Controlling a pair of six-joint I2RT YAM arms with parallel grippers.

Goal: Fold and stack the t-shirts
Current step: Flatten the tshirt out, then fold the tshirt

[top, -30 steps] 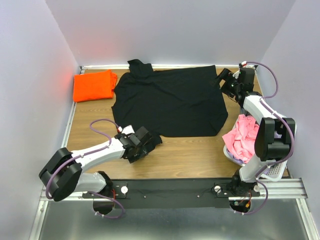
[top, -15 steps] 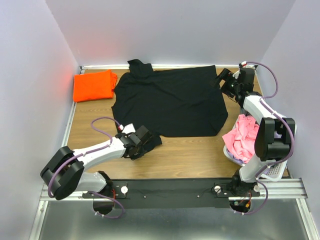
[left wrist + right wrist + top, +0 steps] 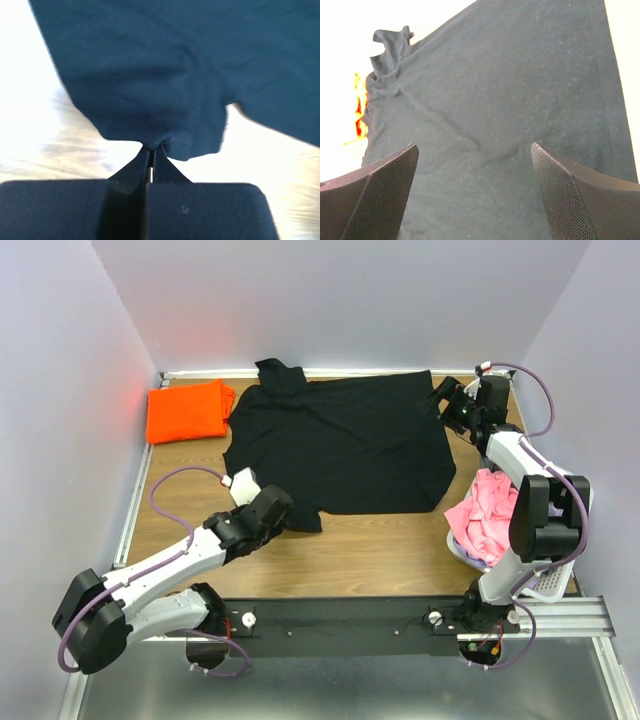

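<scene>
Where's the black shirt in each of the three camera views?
Top: black shirt spread across the far middle.
Left wrist: shirt fills upper frame, hem pinched by left gripper.
Right wrist: shirt fills most of the frame.
Landmark: orange shirt, far left on top, left edge in right wrist.

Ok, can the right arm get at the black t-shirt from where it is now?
Probably yes. The right gripper hangs open at the far right edge of the black t-shirt, with nothing between them. Its wrist camera shows only bare cloth beyond the open jaws.

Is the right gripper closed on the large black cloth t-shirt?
No, the right gripper stands wide open above the black t-shirt, gripping nothing.
</scene>
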